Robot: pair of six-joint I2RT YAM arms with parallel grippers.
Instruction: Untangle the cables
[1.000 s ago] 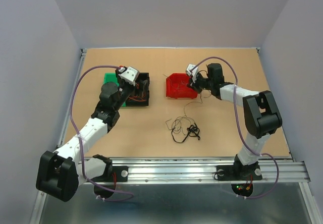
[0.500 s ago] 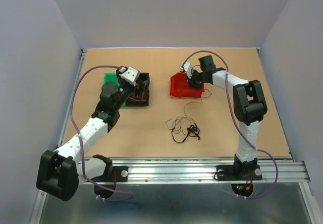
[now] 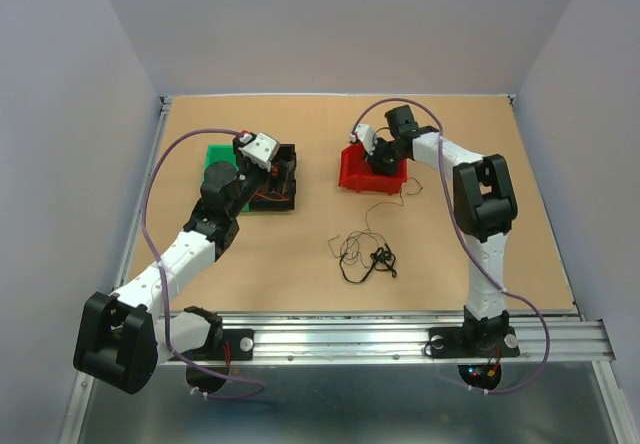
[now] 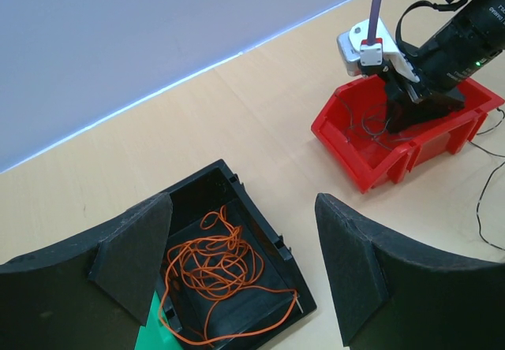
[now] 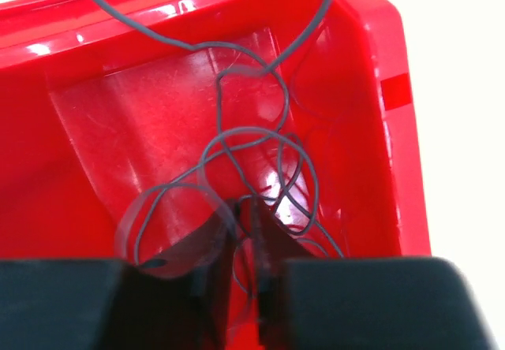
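Right claw (image 5: 243, 206) low inside the red plastic bin (image 3: 365, 182), upper middle of the overhead view. Fingers nearly together, only a slit between, loops of thin grey wire (image 5: 237, 141) around the tips; clamped or not, impossible to tell. Left claw (image 4: 241, 208) spread wide, empty, over the black plastic bin (image 4: 272, 243) at upper left, a coil of thin orange wire (image 4: 213, 263) inside. At centre of the tan desk (image 3: 480, 264), a loose tangle of thin black wires (image 3: 365, 256), apart from both bins.

Tan table (image 3: 250, 264), red bin (image 3: 352, 178), black bin (image 3: 288, 204), cables (image 3: 381, 257)
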